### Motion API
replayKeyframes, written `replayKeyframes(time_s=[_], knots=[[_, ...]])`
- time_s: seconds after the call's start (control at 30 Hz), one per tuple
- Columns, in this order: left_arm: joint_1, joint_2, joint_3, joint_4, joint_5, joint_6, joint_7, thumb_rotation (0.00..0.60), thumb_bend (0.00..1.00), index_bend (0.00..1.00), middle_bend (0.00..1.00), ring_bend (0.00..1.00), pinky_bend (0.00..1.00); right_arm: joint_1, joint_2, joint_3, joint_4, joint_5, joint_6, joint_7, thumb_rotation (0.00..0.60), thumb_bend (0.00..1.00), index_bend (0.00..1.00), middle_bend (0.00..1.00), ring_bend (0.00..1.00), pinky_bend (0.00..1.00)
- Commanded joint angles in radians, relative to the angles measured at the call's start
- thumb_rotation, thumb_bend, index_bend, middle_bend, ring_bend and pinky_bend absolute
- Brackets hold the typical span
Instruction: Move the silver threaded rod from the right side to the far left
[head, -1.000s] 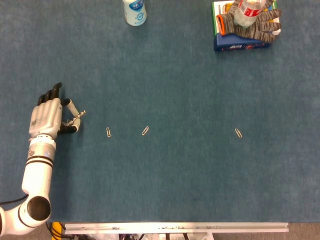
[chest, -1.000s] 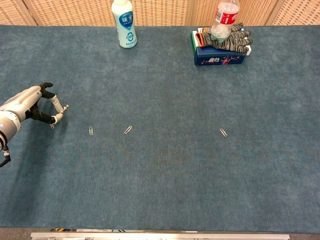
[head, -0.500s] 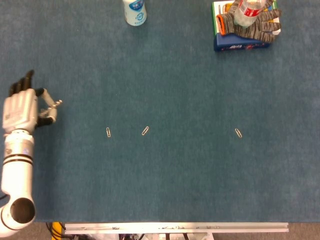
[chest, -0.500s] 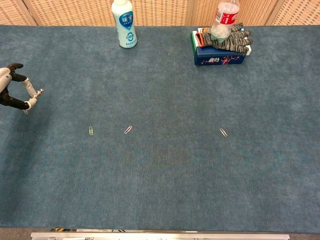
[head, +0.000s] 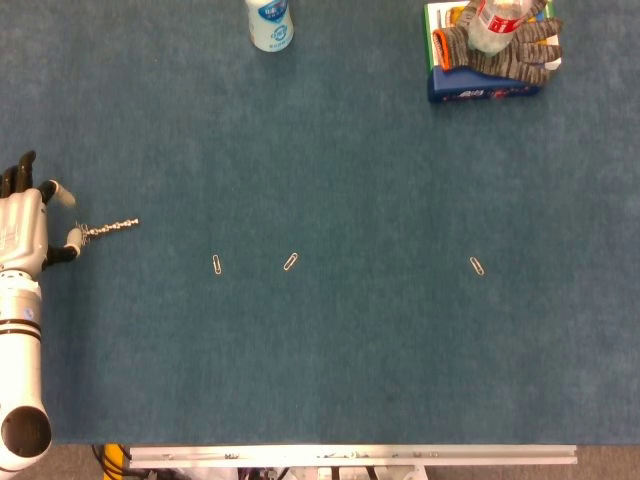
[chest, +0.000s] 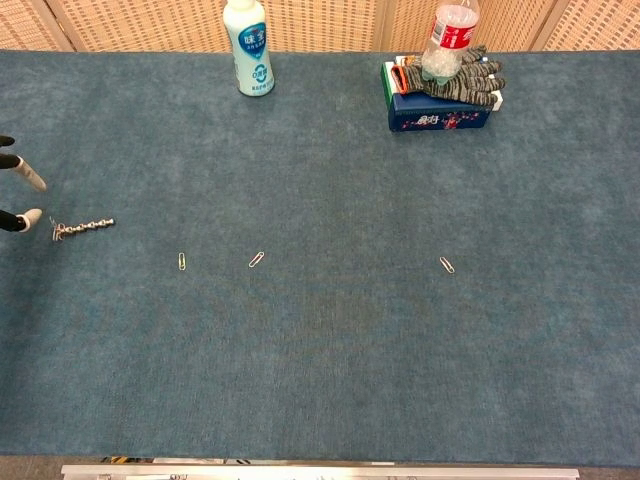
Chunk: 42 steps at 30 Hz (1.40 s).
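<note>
The silver threaded rod (head: 110, 229) lies flat on the blue table cloth at the far left, also seen in the chest view (chest: 82, 227). My left hand (head: 28, 225) sits just left of it with its fingers apart and nothing between them; a fingertip is close to the rod's left end. In the chest view only parts of three fingers of that hand show at the left edge. No part of my right hand shows in either view.
Three paper clips lie in a row on the cloth (head: 217, 265), (head: 290, 262), (head: 477, 266). A white bottle (head: 270, 22) stands at the back. A blue box (head: 484, 85) with a grey glove and a plastic bottle on it sits back right.
My left hand carried the rod leftward, then let it go. The rod now lies on the cloth and the fingers have spread away from it.
</note>
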Motion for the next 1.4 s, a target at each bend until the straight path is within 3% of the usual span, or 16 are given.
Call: replayKeyframes(time_s=[0.03, 0.3, 0.63, 0.93, 1.4], knots=[[0.014, 0.008, -0.002, -0.013, 0.02, 0.016, -0.024, 0.6, 0.28, 0.27, 0.0, 0.0, 0.0, -0.003, 0.002, 0.0, -0.001, 0.0, 0.004, 0.002, 0.6, 0.17, 0.23, 0.11, 0.0, 0.0], [0.1, 0.126, 0.026, -0.117, 0.17, 0.096, -0.132, 0.6, 0.28, 0.27, 0.0, 0.0, 0.0, -0.015, 0.009, -0.002, -0.008, -0.012, 0.03, 0.01, 0.6, 0.17, 0.23, 0.11, 0.0, 0.0], [0.231, 0.336, 0.15, -0.171, 0.548, 0.191, -0.322, 0.6, 0.28, 0.29, 0.0, 0.0, 0.0, -0.025, 0.018, -0.01, -0.034, -0.057, 0.071, 0.0, 0.6, 0.17, 0.23, 0.11, 0.0, 0.0], [0.321, 0.451, 0.254, -0.133, 0.846, 0.298, -0.363, 0.6, 0.28, 0.29, 0.0, 0.0, 0.0, -0.041, 0.039, -0.023, -0.08, -0.121, 0.128, -0.039, 0.6, 0.17, 0.23, 0.11, 0.0, 0.0], [0.434, 0.458, 0.291, -0.07, 0.973, 0.414, -0.376, 0.6, 0.28, 0.31, 0.0, 0.0, 0.0, -0.064, 0.046, -0.043, -0.098, -0.172, 0.179, -0.044, 0.6, 0.17, 0.23, 0.11, 0.0, 0.0]])
